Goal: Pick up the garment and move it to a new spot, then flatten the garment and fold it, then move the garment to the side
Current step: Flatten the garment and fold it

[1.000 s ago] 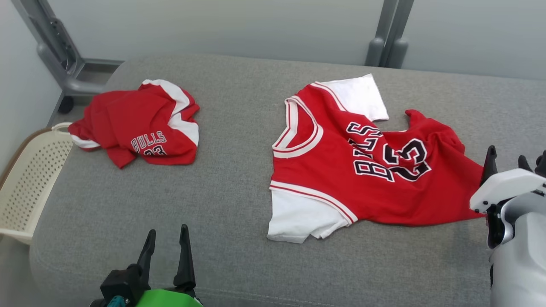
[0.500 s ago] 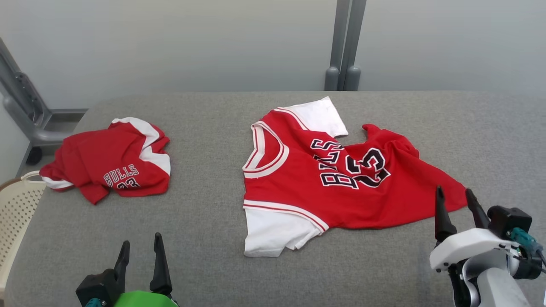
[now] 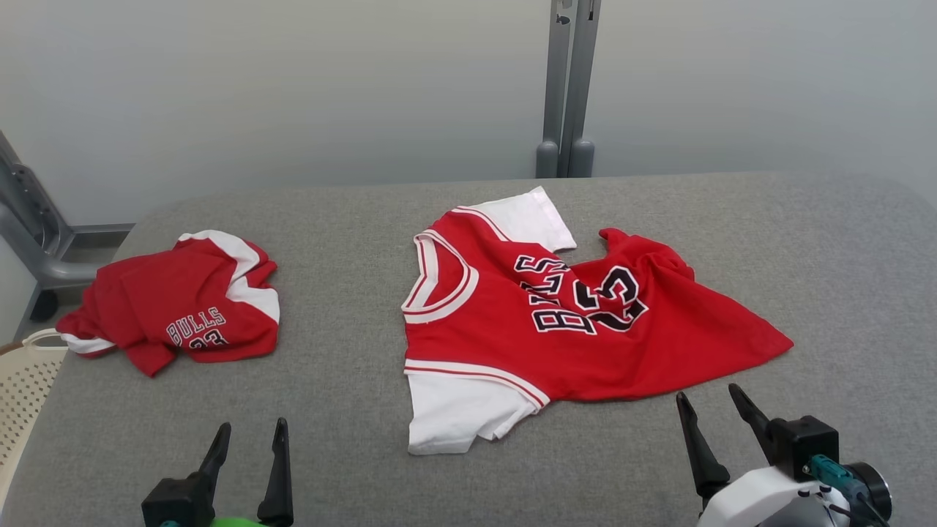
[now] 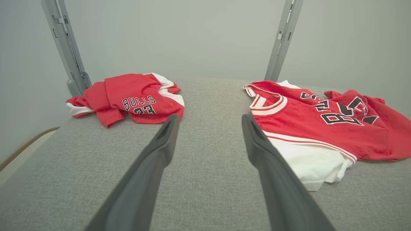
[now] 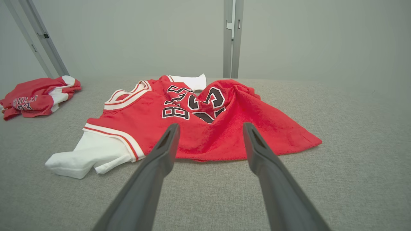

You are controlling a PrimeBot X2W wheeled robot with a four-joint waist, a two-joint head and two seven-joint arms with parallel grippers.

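We see bright, even, diffuse light — shadows under the red jersey (image 3: 585, 344) are faint and soft. Head view is sharp; wrist views bow at their edges.

Black tapered fingers (image 3: 278, 468), white wrist shell (image 3: 761, 501)

the basket (image 3: 18, 395) is cut off at the head view's left edge; creases hide some lettering on the garment (image 3: 622, 351).
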